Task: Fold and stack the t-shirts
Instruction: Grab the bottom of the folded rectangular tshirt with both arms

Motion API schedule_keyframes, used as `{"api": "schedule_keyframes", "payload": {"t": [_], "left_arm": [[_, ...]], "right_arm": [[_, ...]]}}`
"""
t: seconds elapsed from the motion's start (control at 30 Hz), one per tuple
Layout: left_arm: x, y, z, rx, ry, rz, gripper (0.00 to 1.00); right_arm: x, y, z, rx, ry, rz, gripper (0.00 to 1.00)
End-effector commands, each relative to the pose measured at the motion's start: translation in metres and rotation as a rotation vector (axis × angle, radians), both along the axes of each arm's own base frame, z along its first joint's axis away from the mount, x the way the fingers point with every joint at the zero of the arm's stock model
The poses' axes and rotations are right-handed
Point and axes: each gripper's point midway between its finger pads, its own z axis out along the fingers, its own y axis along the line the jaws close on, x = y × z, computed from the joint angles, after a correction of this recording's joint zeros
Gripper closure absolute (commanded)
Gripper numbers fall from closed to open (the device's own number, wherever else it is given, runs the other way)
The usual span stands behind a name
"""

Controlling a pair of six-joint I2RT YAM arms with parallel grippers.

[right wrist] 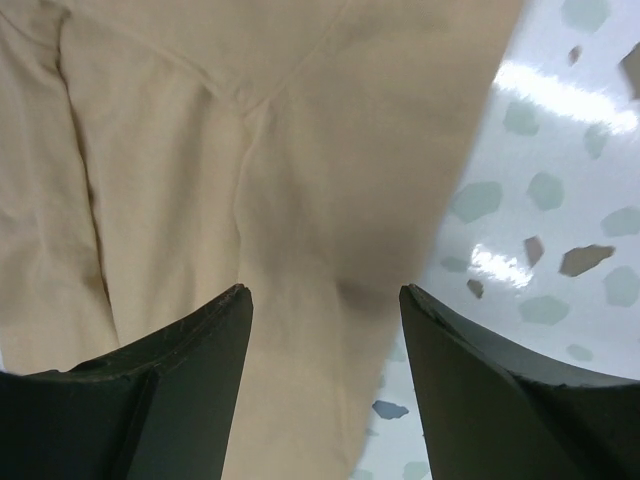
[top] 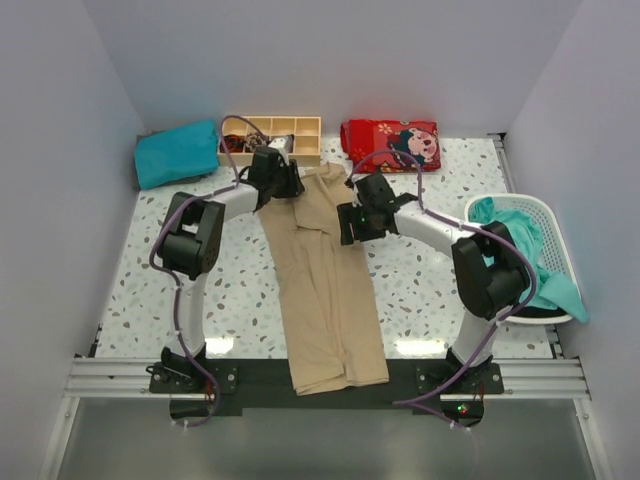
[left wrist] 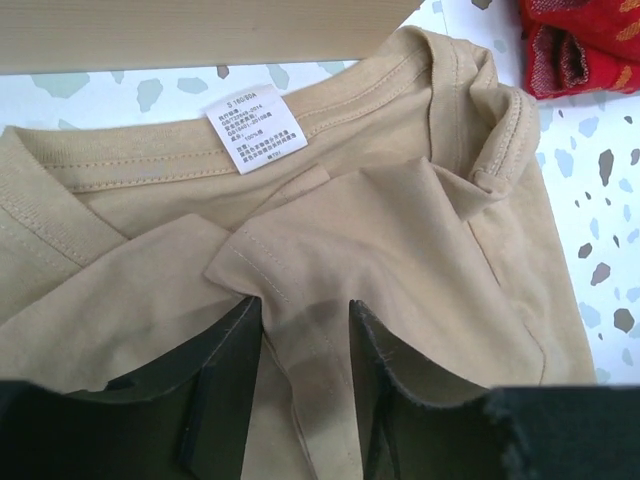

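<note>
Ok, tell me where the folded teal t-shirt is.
In the top view, the folded teal t-shirt lies in the far left corner, just left of the wooden organizer tray.

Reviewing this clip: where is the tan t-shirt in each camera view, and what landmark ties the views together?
Top external: tan t-shirt lies lengthwise down the middle, between the arms.
Left wrist: tan t-shirt, collar end, fills most of the frame.
Right wrist: tan t-shirt covers left and centre.
Shared landmark: speckled tabletop.
</note>
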Motion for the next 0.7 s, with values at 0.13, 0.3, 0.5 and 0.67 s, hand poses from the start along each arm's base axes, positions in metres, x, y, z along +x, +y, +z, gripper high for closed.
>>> {"api": "schedule_keyframes", "payload": {"t": [0.13,0.3,0.5,0.67], "left_arm": [[0.02,-0.005,0.008,-0.032,-0.025,-0.011,0.97],[0.02,-0.007,0.021,-0.045,-0.05,-0.025,1.0],[0.014,-0.004,0.065,-0.066,-0.111,-0.012,1.0],[-0.007,0.008,0.091,-0.063,-0.136,0.023,1.0]], "right_arm": [[-0.033,0.019,-0.001,0.055,0.032,0.069,0.36],[-0.055,0.02,-0.01,0.053,0.074,0.097,0.36],[-0.068,0.008,-0.029,0.004,0.109,0.05,0.37],[-0.063,0.003,-0.023,-0.01,0.074,0.019,0.37]]}}
